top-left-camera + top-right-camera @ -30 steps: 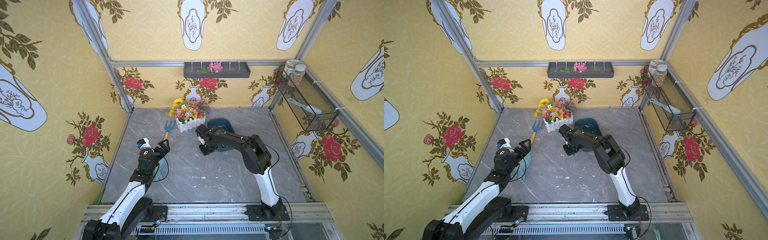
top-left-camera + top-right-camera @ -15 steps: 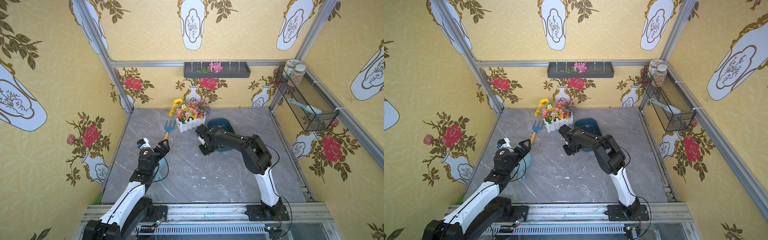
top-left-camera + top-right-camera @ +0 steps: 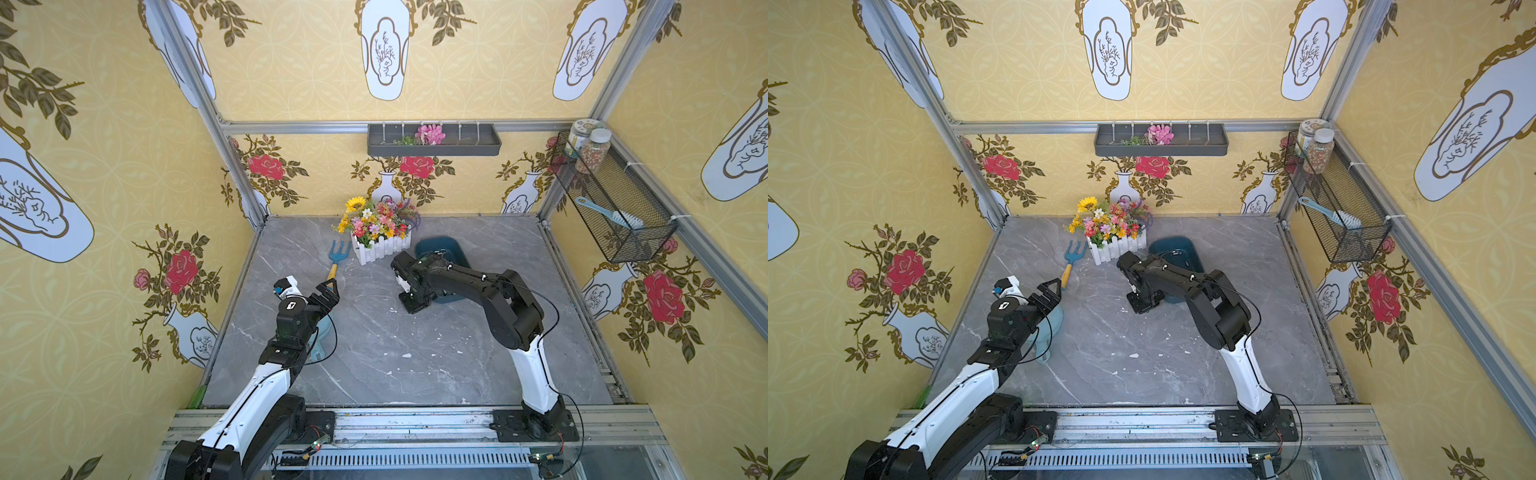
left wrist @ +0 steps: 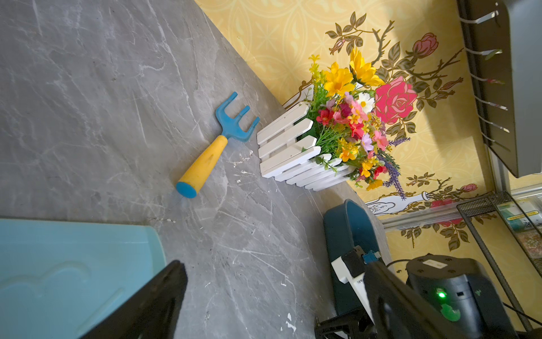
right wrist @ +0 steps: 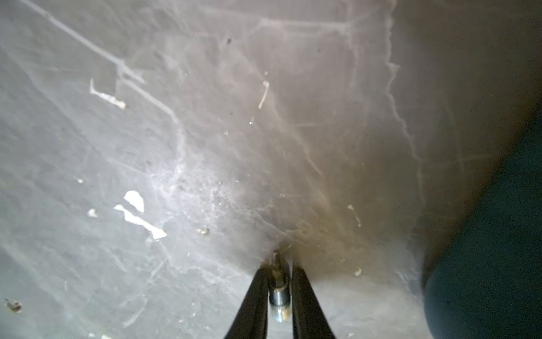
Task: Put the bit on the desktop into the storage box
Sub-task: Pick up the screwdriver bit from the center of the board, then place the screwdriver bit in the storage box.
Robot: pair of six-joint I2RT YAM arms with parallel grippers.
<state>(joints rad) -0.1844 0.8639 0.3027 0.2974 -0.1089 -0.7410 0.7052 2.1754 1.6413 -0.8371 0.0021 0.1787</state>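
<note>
Bit [image 5: 278,289] sits between right fingers [image 5: 255,299], not yet pinched.

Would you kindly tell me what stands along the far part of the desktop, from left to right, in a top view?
blue garden fork → white picket flower box → storage box

Both arms [image 3: 511,307] are black, with white lower links [image 3: 534,378] and black fingers [image 5: 252,299].
</note>
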